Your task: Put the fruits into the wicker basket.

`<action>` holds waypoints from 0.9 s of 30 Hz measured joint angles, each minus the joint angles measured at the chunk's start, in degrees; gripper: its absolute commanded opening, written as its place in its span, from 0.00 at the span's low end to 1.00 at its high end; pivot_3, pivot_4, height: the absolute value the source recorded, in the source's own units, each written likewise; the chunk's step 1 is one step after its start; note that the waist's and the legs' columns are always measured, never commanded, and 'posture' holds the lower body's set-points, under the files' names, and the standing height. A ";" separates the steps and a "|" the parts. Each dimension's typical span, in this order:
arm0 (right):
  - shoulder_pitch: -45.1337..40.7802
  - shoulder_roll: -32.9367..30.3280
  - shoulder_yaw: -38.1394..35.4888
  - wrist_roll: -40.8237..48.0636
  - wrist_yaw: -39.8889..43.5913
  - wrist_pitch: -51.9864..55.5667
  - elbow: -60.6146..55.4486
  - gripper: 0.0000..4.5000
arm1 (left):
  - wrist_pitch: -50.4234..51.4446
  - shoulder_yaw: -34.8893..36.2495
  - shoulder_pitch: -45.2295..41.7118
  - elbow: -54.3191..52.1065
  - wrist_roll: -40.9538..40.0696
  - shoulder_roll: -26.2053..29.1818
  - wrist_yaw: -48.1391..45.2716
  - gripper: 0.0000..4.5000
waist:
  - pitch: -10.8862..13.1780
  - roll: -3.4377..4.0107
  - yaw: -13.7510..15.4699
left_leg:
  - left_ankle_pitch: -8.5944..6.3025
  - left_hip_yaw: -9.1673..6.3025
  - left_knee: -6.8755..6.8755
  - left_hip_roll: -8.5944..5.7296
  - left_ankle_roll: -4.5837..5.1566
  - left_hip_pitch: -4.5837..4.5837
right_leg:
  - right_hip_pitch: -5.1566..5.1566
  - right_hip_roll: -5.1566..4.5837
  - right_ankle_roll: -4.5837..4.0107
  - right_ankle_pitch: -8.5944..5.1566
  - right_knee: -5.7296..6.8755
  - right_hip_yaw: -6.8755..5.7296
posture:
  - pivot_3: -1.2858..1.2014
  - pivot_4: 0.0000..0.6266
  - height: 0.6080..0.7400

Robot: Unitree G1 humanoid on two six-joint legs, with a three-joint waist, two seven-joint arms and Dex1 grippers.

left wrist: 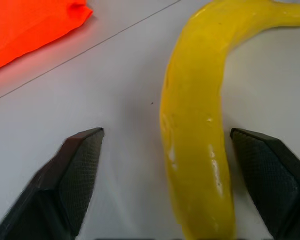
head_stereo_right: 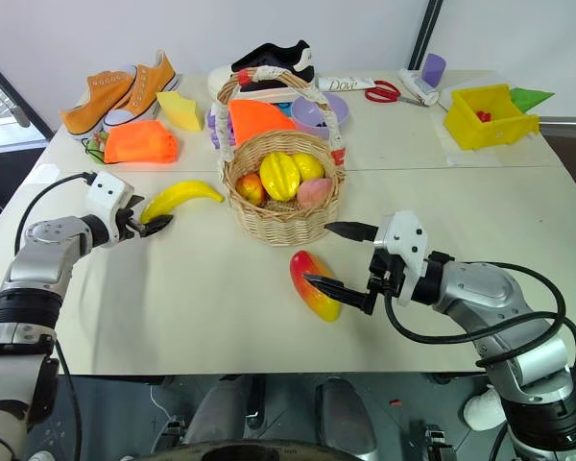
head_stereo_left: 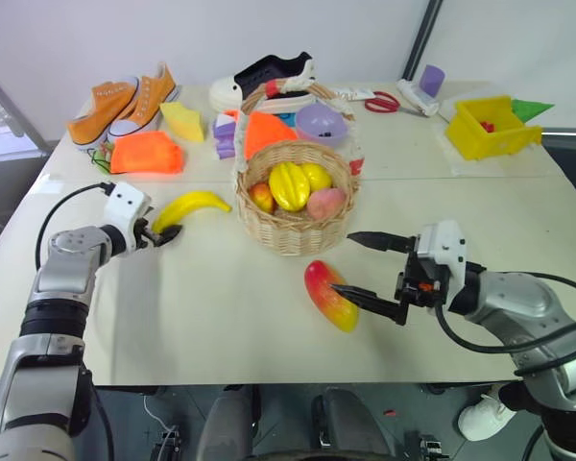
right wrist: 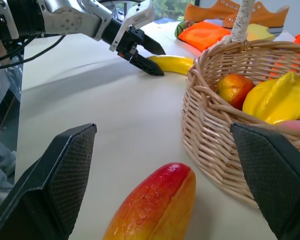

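While several fruits already sit inside the wicker basket (head_stereo_left: pixel 293 197) — a ribbed yellow starfruit (head_stereo_left: pixel 289 184), a small red-and-yellow apple (head_stereo_left: pixel 261 197), a pale pink peach (head_stereo_left: pixel 326 203) and a yellow lemon-like piece (head_stereo_left: pixel 317 176) behind them — two of the task's fruits lie outside it on the tabletop (head_stereo_left: pixel 221 317), so the job reads as partly done with both remaining pieces yet to be lifted. On the robot's left side of the basket lies the banana (head_stereo_left: pixel 190 206), with its near end between the fingers of the left gripper (head_stereo_left: pixel 165 233); the left wrist view shows those fingers (left wrist: pixel 82 165) spread on either side of the banana's lower end with gaps on both sides, so they straddle it but have not clamped it. In front of the basket, near but apart from its wall, lies the mango (head_stereo_left: pixel 330 294), red at one end and yellow at the other. Above it and to one side is the right gripper (head_stereo_left: pixel 365 266), its fingers wide apart and holding nothing; one finger tip overlaps the mango in the eye views but is well above it, and the right wrist view shows the fruit low between the two fingers (right wrist: pixel 65 175). By my reading, the left arm is at the grasping stage and the right has yet to come down to the mango: closing on each fruit, lifting it over the rim and under the arched handle (head_stereo_right: pixel 269 75), and releasing it all remain.
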 measured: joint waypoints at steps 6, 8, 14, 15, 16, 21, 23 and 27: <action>1.39 0.13 0.60 -0.03 -1.23 0.00 -0.99 1.00 | -0.99 1.28 0.53 0.65 -0.59 -0.87 1.39 0.17 | 0.00 -0.02 -0.29 | 0.00 0.00 0.01 0.02 0.00 0.01 | -0.02 0.02 0.00 0.00 0.04 0.00 | 0.52 0.24 0.95; 1.45 0.14 0.70 -0.03 -1.61 0.00 -1.07 1.00 | -0.57 3.62 2.50 -1.39 -2.06 -1.22 2.56 0.17 | 0.00 -0.03 -0.31 | 0.00 0.00 0.01 0.02 0.00 0.00 | -0.03 0.01 0.00 0.00 0.04 0.01 | 0.52 0.24 0.95; 2.04 0.00 1.12 -0.02 -2.22 0.02 -1.92 1.00 | 8.90 14.32 16.61 -30.65 -17.85 -3.01 1.45 0.17 | 0.06 -0.31 -0.25 | 0.00 0.00 0.02 0.06 -0.01 -0.08 | -0.06 -0.06 0.00 0.00 0.02 0.04 | 0.52 0.24 0.95; 1.72 0.01 1.17 -0.01 -2.25 0.02 -1.91 1.00 | 11.60 14.85 18.24 -36.78 -20.52 -2.20 0.94 0.17 | 0.07 -0.33 -0.10 | 0.00 0.00 0.03 0.06 -0.01 -0.06 | -0.04 -0.06 -0.01 0.00 0.03 0.03 | 0.52 0.24 0.95; 1.53 -0.02 1.12 0.00 -2.23 0.00 -1.95 1.00 | 14.44 15.03 20.06 -42.94 -23.15 -0.52 0.24 0.17 | 0.06 -0.34 -0.08 | 0.00 0.00 0.03 0.06 -0.02 -0.02 | 0.02 -0.08 -0.01 0.00 0.01 0.03 | 0.52 0.24 0.95; -0.83 -0.05 1.23 -0.01 -1.73 -0.04 -1.76 1.00 | 25.04 11.25 19.88 -58.41 -29.94 2.00 0.88 0.17 | 0.06 -0.33 -0.02 | -0.01 0.01 0.04 0.02 -0.01 0.11 | 0.17 -0.09 -0.02 0.00 -0.05 0.03 | 0.52 0.24 0.95; -1.37 -0.06 1.48 -0.04 -1.50 -0.05 -1.19 1.00 | 27.67 7.58 15.85 -58.95 -29.23 0.95 3.61 0.17 | 0.08 -0.36 0.15 | 0.00 -0.01 0.05 0.02 -0.01 0.09 | 0.17 -0.06 -0.02 0.00 -0.05 0.01 | 0.52 0.24 0.95; -2.37 0.02 2.01 -0.26 -1.27 -0.15 -0.79 1.00 | 31.15 -3.65 3.41 -56.05 -20.77 -1.90 10.73 0.17 | 0.11 -0.43 0.27 | 0.00 -0.01 0.07 -0.08 0.00 0.03 | 0.17 0.01 0.13 0.07 -0.13 0.04 | 0.52 0.24 0.95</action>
